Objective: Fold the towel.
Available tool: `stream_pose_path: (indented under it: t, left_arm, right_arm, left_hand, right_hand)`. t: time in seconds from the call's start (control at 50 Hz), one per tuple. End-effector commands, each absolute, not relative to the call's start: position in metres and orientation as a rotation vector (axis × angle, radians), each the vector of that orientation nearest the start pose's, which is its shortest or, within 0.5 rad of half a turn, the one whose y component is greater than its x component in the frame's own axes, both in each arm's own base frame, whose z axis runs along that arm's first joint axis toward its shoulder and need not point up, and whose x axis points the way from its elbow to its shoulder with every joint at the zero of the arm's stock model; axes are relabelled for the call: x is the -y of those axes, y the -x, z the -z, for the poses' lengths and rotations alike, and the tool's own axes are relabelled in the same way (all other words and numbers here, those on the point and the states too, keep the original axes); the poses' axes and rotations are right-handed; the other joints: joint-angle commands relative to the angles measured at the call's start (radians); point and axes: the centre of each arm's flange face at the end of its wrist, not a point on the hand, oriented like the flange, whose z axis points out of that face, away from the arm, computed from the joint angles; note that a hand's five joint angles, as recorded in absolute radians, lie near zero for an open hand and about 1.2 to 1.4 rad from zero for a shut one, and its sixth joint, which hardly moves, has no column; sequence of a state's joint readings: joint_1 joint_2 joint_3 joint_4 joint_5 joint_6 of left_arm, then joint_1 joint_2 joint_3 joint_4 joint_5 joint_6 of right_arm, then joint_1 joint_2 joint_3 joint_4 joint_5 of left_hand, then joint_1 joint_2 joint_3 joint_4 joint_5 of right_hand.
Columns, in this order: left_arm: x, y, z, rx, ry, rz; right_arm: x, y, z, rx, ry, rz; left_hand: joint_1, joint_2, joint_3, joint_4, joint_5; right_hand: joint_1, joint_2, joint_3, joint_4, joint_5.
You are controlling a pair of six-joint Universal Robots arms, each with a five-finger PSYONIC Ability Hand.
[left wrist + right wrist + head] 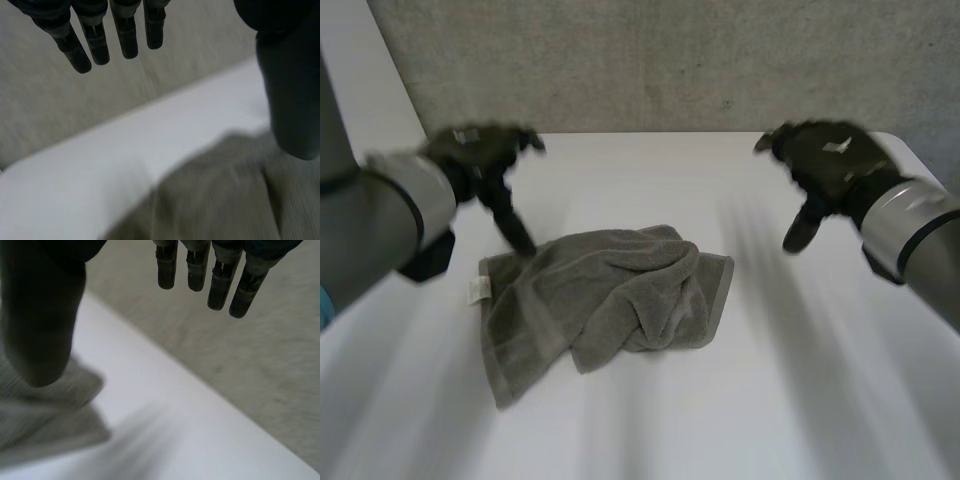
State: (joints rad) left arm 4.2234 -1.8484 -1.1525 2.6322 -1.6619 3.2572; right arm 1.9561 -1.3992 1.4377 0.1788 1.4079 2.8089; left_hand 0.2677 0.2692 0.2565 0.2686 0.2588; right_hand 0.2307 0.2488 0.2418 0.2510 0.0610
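1. Two black robot hands, left hand (480, 150) and right hand (825, 160), hover with fingers spread straight, holding nothing.
2. A crumpled grey-green terry towel (610, 300) lies in the middle of the white tabletop (800, 390), between them.
3. Best spread it flat first, then pinch matching corners.

From above and behind, we look down across the white table (800, 400) to the wall (670, 60). Wrist cameras sit close, peering past the left hand (287, 100) and right hand (40, 330) toward the table's far edge; all three share the towel (610, 290).
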Motion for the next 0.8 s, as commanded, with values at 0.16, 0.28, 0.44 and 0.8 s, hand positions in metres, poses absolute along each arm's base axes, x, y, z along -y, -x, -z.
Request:
stream_pose_path:
  t: [0.16,0.28,0.44,0.8]
  left_arm:
    - [0.209,0.249,-0.201,-2.505,-1.161,1.421]
    - [0.216,0.255,-0.182,-2.442,-1.137,1.547]
    - [0.226,0.257,-0.15,-2.427,-1.089,1.516]
    - [0.237,0.253,-0.136,-2.386,-0.992,1.483]
  right_arm:
    - [0.207,-0.298,-0.174,-2.2,1.499,1.351]
    - [0.22,-0.313,-0.143,-2.194,1.375,1.389]
    - [0.234,-0.324,-0.134,-2.172,1.228,1.524]
    - [0.244,-0.326,-0.122,-2.173,1.149,1.593]
  left_hand:
    - [-0.037,-0.038,-0.025,-0.037,-0.202]
    - [-0.031,-0.032,-0.02,-0.032,-0.196]
    - [-0.031,-0.032,-0.02,-0.032,-0.196]
    - [1.067,1.066,1.079,1.066,0.902]
  right_hand:
    - [0.01,-0.008,-0.001,-0.01,0.005]
    - [0.01,-0.008,-0.001,-0.01,0.005]
    - [0.247,0.229,0.236,0.227,0.242]
    - [1.166,1.147,1.154,1.145,1.161]
